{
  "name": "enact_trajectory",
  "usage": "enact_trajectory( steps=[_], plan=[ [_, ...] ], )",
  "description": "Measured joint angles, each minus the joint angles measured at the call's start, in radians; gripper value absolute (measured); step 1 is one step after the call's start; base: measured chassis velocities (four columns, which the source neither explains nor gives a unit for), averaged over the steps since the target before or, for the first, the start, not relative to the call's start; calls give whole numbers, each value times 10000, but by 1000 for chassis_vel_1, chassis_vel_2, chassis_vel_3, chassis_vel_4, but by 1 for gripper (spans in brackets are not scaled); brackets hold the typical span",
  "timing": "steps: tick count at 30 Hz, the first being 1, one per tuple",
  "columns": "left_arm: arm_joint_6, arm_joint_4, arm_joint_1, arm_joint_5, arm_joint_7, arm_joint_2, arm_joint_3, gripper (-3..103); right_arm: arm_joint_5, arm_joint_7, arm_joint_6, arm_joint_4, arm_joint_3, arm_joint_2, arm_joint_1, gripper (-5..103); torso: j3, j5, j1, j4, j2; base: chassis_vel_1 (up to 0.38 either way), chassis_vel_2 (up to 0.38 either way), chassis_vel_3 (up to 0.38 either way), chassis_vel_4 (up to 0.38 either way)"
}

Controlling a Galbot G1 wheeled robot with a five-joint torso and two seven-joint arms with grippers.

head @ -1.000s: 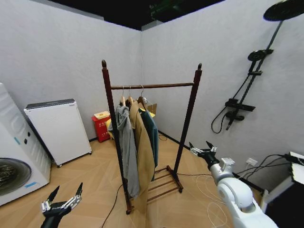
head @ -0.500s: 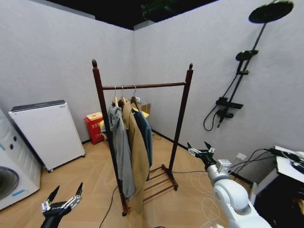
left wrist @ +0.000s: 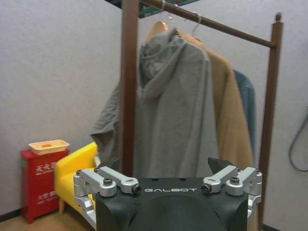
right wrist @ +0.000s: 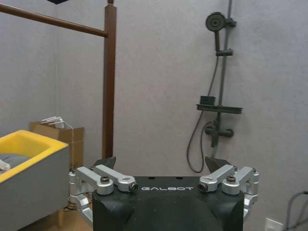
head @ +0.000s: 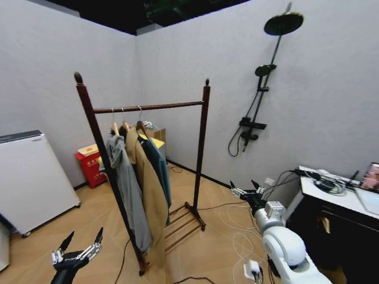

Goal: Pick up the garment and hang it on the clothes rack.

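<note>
The clothes rack [head: 148,107] stands mid-room on the wooden floor, dark brown with two knobbed posts. The teal garment [head: 160,168] hangs on its bar by a metal hook, behind a tan coat [head: 149,198] and a grey hoodie [head: 125,186]. My left gripper [head: 79,251] is open and empty, low in front of the rack's near post. My right gripper [head: 245,190] is also open and empty, to the right of the far post. The left wrist view shows the near post [left wrist: 127,86] with the hoodie [left wrist: 178,110] and a strip of the garment [left wrist: 246,96] beyond.
A white appliance [head: 29,177] and a red box [head: 89,161] stand by the left wall. A shower fixture [head: 260,77] hangs on the right wall. A dark desk [head: 331,204] with cables is at right, and cords [head: 237,231] lie on the floor.
The camera has swung to the right, so the whole scene slid left. The washing machine left the view and a desk came in at right. Both grippers stay open.
</note>
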Motion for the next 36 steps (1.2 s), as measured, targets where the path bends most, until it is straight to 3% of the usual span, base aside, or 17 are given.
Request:
enact_trajectory(
  steps=[2,5,8,11,14,15,16,17,18,20,22,26,36],
  plan=[
    [0,-1,0,0,3,0,0,100,-3,5,-5,1,-17,2,4,100,-1,12,-3,-6,1,4,-266,-290,19],
    [0,0,-1,0,0,0,0,100,-3,6,-10,31,-46,-3,42,100,-2,-9,-4,-2,1,28,-324,-288,56],
    [0,0,0,0,3,0,0,100,12,21,-15,34,-87,-11,89,100,0,10,-3,-3,0,114,-352,-336,103],
    [-1,0,0,0,-2,0,0,100,28,41,-19,96,-135,-10,114,100,-2,-4,-7,1,2,115,-388,-371,129],
    [-1,-1,-1,0,3,0,-1,100,35,59,-26,129,-172,3,99,100,-1,17,-5,-3,1,166,-434,-411,131],
    [-1,0,0,0,0,0,0,100,35,65,-26,184,-188,16,90,100,-2,-15,-5,0,1,158,-454,-425,169],
    [0,0,-1,0,0,0,1,100,36,67,-27,207,-203,25,84,100,-1,-9,-4,-1,1,200,-464,-425,169],
    [0,-1,0,0,3,0,0,100,36,78,-30,221,-215,28,64,100,-1,21,-5,-3,1,200,-471,-477,206],
    [0,-1,0,0,3,0,0,100,36,78,-30,221,-215,28,64,100,-1,21,-5,-3,1,200,-471,-477,206],
    [0,1,-1,0,-4,0,0,100,33,81,-27,263,-227,28,50,100,-2,-16,-5,1,1,224,-492,-470,232],
    [0,-1,1,0,1,-1,0,100,23,81,16,274,-231,30,9,100,-3,15,-10,-2,5,249,-463,-526,226],
    [-1,-1,3,1,-1,-1,-1,100,-16,75,194,269,-272,77,-22,100,-6,3,-17,2,11,220,-465,-479,207],
    [0,-1,-3,0,6,-1,1,100,-163,70,287,184,-510,240,-47,100,0,10,-4,-10,1,-63,-170,-228,2]
  ],
)
